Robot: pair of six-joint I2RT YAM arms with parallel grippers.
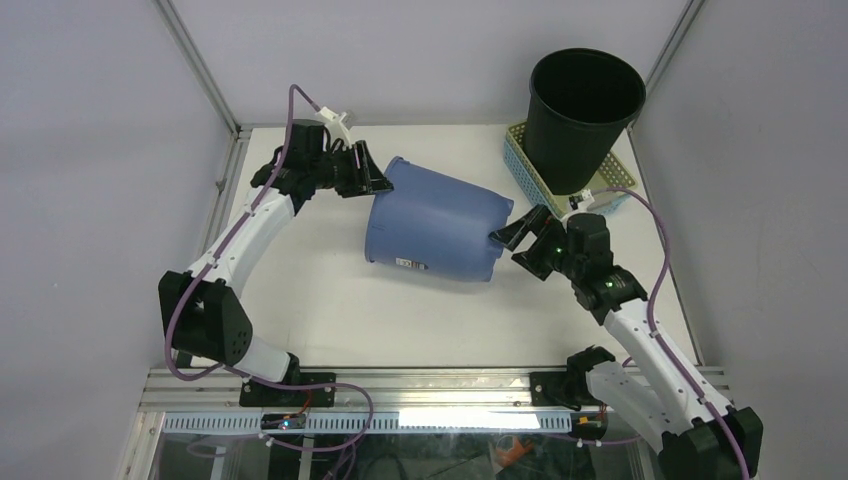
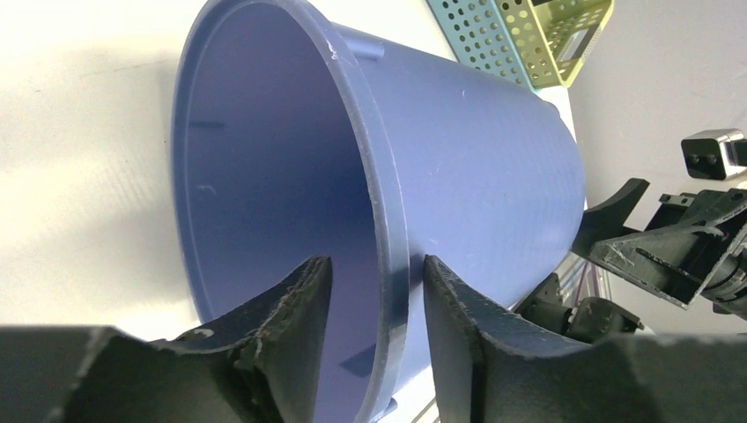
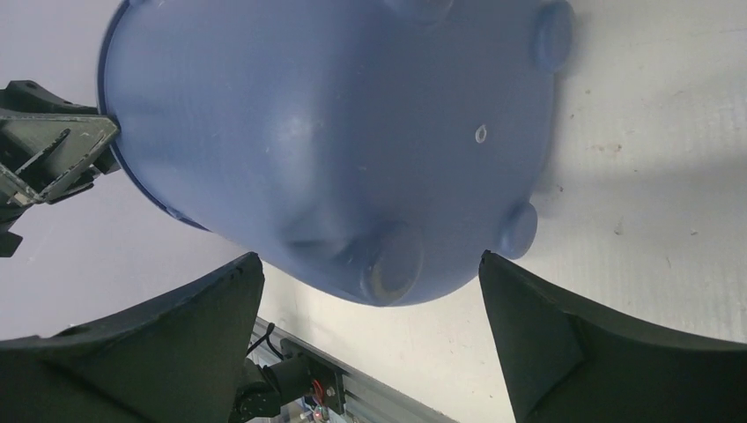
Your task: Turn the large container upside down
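Observation:
The large blue container (image 1: 440,225) lies on its side on the white table, its mouth toward the left and its footed base toward the right. My left gripper (image 1: 372,175) straddles the upper rim; in the left wrist view (image 2: 374,260) one finger is inside the container (image 2: 476,150) and one is against the outer wall, with a gap on the inner side. My right gripper (image 1: 512,236) is wide open just off the base. In the right wrist view (image 3: 370,260) its fingers stand either side of the base (image 3: 335,132) without touching.
A black container (image 1: 583,100) stands upright in a teal and green mesh basket (image 1: 520,165) at the back right, close behind the right gripper. The basket also shows in the left wrist view (image 2: 528,31). Frame posts stand at the back corners.

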